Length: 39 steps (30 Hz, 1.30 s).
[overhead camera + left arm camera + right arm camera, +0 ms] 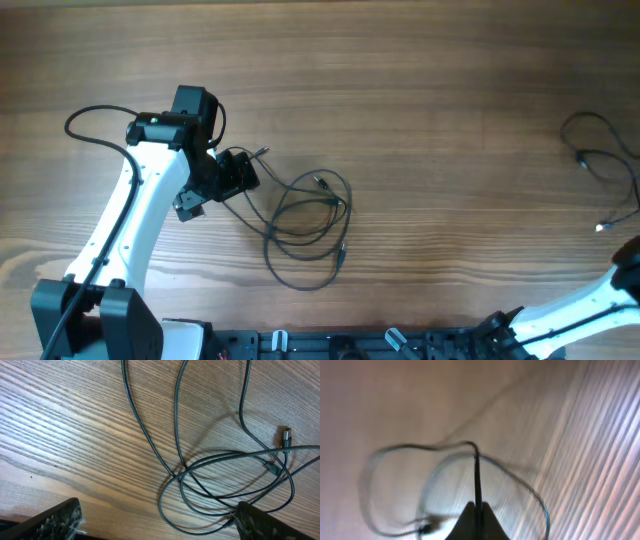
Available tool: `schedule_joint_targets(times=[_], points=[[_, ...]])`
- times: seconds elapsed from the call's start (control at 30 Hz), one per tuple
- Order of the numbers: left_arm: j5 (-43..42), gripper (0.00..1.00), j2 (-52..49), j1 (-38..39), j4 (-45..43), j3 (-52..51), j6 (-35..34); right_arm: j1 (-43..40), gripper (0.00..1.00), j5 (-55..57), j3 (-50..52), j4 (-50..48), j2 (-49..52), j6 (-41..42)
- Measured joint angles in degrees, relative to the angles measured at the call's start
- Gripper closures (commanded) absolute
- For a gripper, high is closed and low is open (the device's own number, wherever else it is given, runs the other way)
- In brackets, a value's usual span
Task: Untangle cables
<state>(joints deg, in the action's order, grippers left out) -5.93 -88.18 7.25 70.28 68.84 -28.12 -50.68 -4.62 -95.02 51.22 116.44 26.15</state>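
The tangled cables (305, 215) lie as 2 or 3 overlapping loops near the middle of the table (420, 90). The left gripper (160, 519) is just at their 9 o'clock edge, its fingers (57, 520) spread wide and holding nothing. In the left wrist view the strands meet at a crossing (177, 476) slightly toward 6 o'clock of centre, and a metallic plug (286, 436) lies free at 3 o'clock. A loose cable (600, 165) sits well apart at the table's 3 o'clock edge. The right wrist view is blurred, but the right gripper (477, 512) appears pinched shut on 1 strand of it. The step in hand looks like setting the loose cable down apart from the tangle. A grasp on the tangle would go best by closing on a single strand near a plug end rather than on the crossing. That end should then be drawn outward low and slow, so the loops slide open instead of cinching. Catching 2 strands at once would likely drag the whole bundle.
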Motion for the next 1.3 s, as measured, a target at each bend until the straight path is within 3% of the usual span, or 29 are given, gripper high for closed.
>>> schedule_joint_targets(times=[0.03, 0.17, 0.5, 0.6, 0.73, 0.77, 0.8, 0.87, 0.97, 1.03, 1.07, 1.13, 1.17, 1.2, 1.23, 1.3], points=[[0.0, 0.0, 0.0, 0.0, 0.0, 0.0, 0.0, 0.0, 0.02, 0.26, 0.04, 1.66, 2.03, 2.84], [-0.2, 0.0, 0.0, 0.0, -0.02, 0.0, 0.02, 0.0, 0.0, -2.51, 0.09, 5.16, 5.16, 10.05], [-0.22, 0.0, 0.0, 0.0, -0.09, 0.0, 0.02, 1.46, 0.05, -26.18, 0.09, 8.81, 5.16, 12.22], [-0.22, 0.0, 0.0, 0.0, -0.17, 0.0, 0.02, 4.52, 0.02, -24.63, 0.09, 10.1, 5.16, 12.26], [-0.22, 0.0, 0.0, 0.0, -0.2, 0.0, 0.02, 11.23, 0.05, -8.92, 0.07, 17.81, 5.16, 15.96], [-0.22, 0.0, 0.0, 0.0, -0.2, 0.0, 0.02, 13.03, 0.11, -3.19, 0.02, 21.99, 5.16, 19.54], [-0.22, 0.0, 0.0, 0.0, -0.2, 0.0, 0.02, 13.77, 0.24, -0.96, 0.04, 23.56, 5.16, 21.59], [-0.22, 0.0, 0.0, 0.0, -0.24, -0.02, 0.02, 16.63, 0.25, 6.75, 0.07, 27.08, 5.16, 29.46], [-0.22, 0.0, 0.0, 0.0, -0.52, -0.02, 0.02, 18.88, 0.24, 8.09, 0.07, 25.31, 5.16, 30.16], [-0.22, 0.0, 0.0, 0.0, -0.96, -0.02, 0.0, 20.96, 0.27, 4.52, 0.07, 18.69, 5.16, 23.23], [-0.22, 0.0, 0.0, 0.0, -1.33, -0.02, 0.0, 22.56, 0.35, 2.1, 0.04, 16.04, 5.16, 17.55], [-0.24, 0.0, 0.0, 0.0, -1.55, -0.02, 0.0, 25.94, 0.61, -0.02, 0.07, 14.38, 5.16, 10.32], [-0.26, 0.0, 0.0, 0.0, -1.6, -0.02, 0.0, 28.3, 0.69, -0.46, 0.07, 13.2, 5.16, 6.29], [-0.31, 0.0, 0.0, 0.0, -1.57, -0.02, 0.0, 30.49, 0.89, -0.46, 0.04, 11.28, 5.16, 2.8], [-0.42, 0.0, 0.0, 0.0, -1.62, -0.02, 0.0, 32.85, 0.96, 0.24, 0.04, 9.4, 5.18, 0.24], [-0.7, 0.0, 0.0, 0.0, -1.62, -0.02, 0.0, 35.23, 0.96, 2.34, 0.04, 7.19, 5.18, -2.67]])
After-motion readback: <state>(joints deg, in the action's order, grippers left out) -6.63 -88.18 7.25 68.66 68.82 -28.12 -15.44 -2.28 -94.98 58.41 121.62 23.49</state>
